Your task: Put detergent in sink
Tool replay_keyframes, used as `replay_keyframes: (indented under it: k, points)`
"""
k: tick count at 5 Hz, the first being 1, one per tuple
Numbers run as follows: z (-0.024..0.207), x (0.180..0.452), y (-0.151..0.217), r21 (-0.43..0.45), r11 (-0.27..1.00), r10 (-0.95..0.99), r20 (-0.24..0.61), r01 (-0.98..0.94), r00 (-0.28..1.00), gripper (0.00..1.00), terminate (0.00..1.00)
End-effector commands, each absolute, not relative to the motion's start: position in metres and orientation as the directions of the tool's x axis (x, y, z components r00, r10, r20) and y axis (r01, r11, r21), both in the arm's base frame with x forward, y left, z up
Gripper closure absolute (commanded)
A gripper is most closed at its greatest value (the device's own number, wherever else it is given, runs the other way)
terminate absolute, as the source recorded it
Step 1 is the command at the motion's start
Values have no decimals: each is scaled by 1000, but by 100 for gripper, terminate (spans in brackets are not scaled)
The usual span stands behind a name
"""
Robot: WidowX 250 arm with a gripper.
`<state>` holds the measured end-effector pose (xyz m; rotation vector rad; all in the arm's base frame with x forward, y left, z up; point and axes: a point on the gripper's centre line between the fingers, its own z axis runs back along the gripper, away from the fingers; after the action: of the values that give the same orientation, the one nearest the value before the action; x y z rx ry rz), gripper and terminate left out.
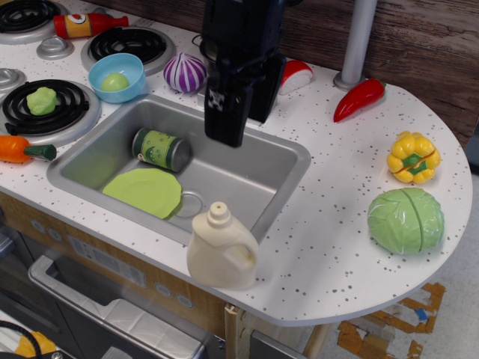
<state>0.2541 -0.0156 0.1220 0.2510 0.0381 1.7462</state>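
The cream-beige detergent jug (222, 248) stands upright on the white speckled counter at the sink's front right corner, near the counter's front edge. The steel sink (247, 173) holds a green-labelled can (161, 149) on its side and a light green plate (144, 191). My black gripper (243, 127) hangs over the sink's back half, above and behind the jug and well apart from it. Its fingers (226, 120) point down with a gap between them, and they hold nothing.
A purple onion (184, 72), a blue bowl (116, 76), a red pepper (359, 98), a yellow pepper (413, 156) and a green cabbage (406, 219) lie around the sink. The stove burners (45, 105) and a carrot (22, 149) are at the left. The faucet is hidden behind the gripper.
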Motion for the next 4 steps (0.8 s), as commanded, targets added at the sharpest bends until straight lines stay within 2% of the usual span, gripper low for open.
replay_keyframes:
  k: [1, 2, 3, 4]
  points:
    - [133, 236, -14, 123, -341, 936, 141, -932, -323, 0, 0]
    - [131, 232, -22, 136, -406, 912, 114, -903, -393, 0, 0]
    - [123, 225, -33, 124, -487, 872, 128, -865, -473, 0, 0]
    - [113, 224, -41, 81, -561, 826, 119, -823, -551, 0, 0]
